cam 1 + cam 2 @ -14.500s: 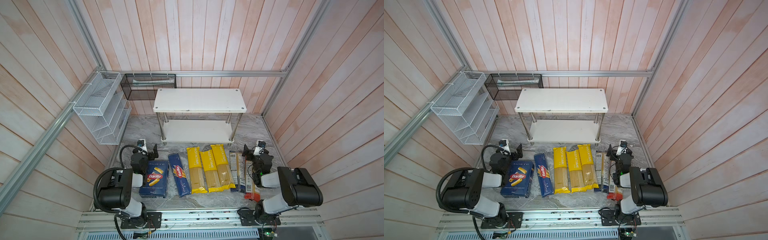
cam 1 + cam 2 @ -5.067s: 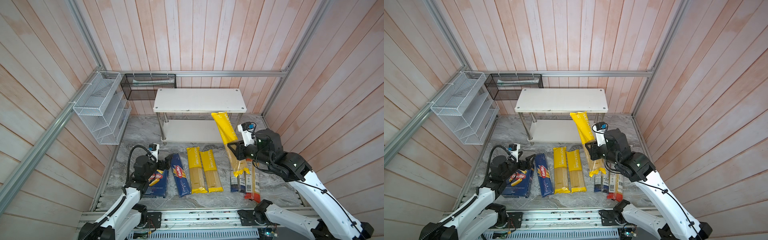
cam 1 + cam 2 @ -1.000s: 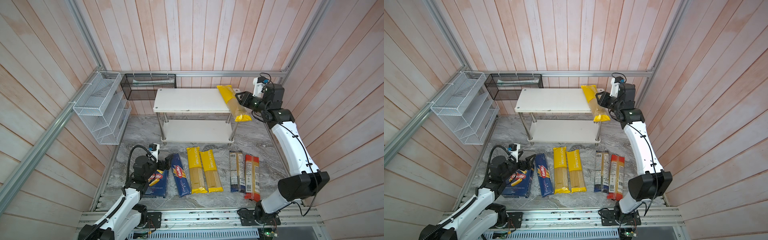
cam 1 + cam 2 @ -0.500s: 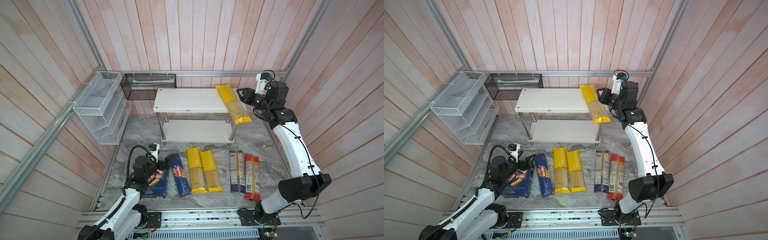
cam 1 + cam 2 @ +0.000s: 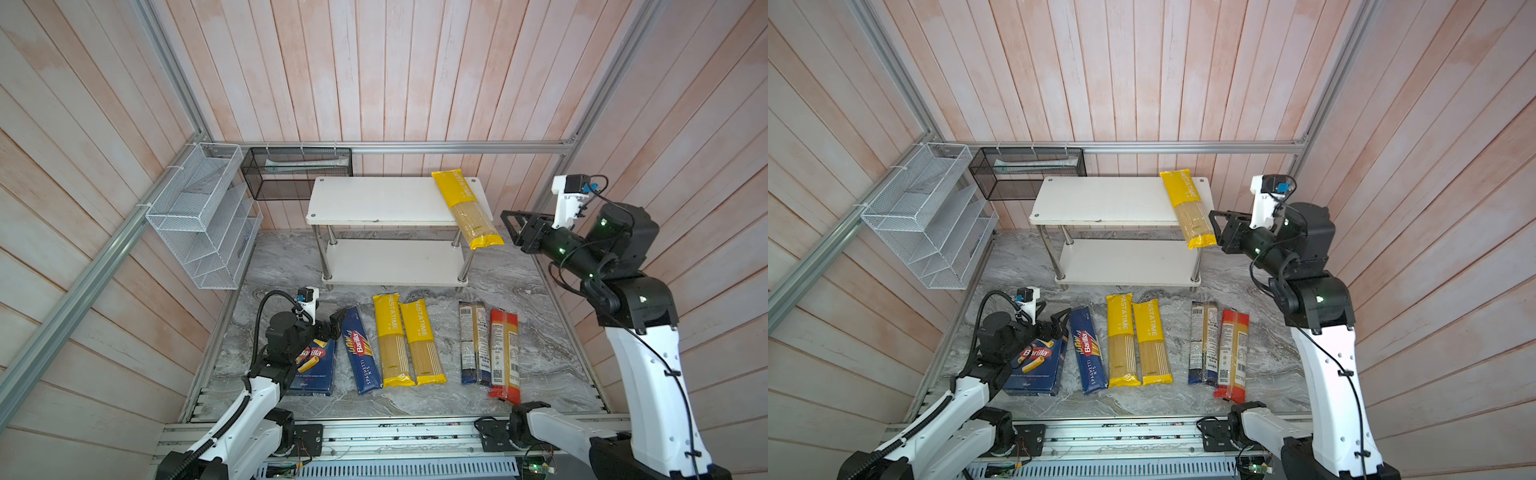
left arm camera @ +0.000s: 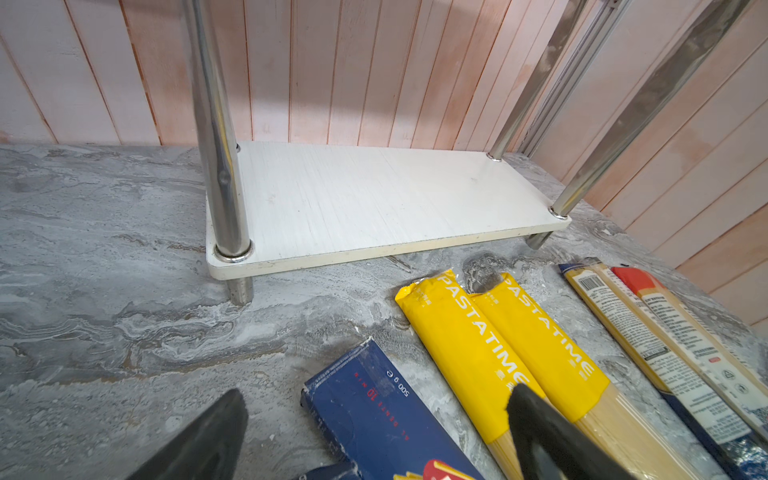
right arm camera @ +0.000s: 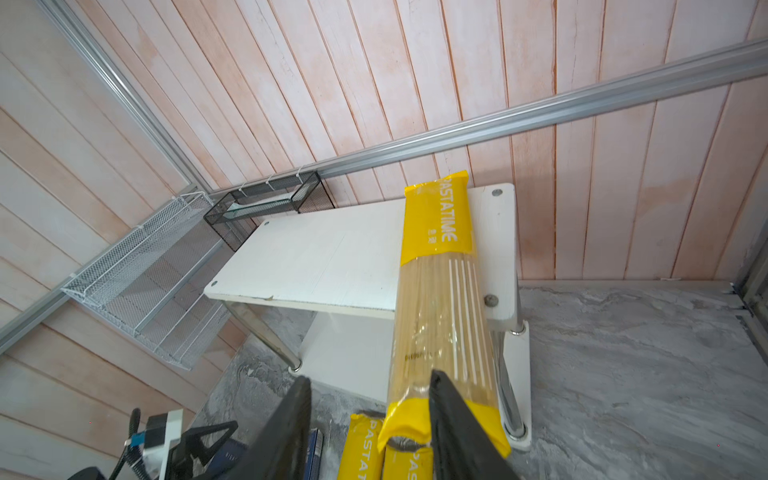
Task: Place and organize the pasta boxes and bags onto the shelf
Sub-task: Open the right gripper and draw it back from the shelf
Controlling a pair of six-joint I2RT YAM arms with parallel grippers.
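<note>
Right claw (image 5: 510,227) has let go and backed off, jaws apart, empty. Yellow bag (image 5: 465,208) now lies skewed on shelf (image 5: 374,199) top board, upper right of frame, its end overhanging the front edge. First item shelved but needs straightening. Left claw (image 6: 376,397) open over Rigatoni box (image 5: 316,361) on tabletop (image 5: 540,332).

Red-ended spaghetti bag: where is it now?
In both top views the red-ended bag lies on the floor, rightmost in the row, beside the blue-ended bag.

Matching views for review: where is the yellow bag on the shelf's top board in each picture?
Top view: yellow bag on the shelf's right end.
Top view: bag there too.
Left wrist: not in it.
Right wrist: bag overhanging the shelf's front edge.
Shared landmark: shelf's chrome posts.
</note>
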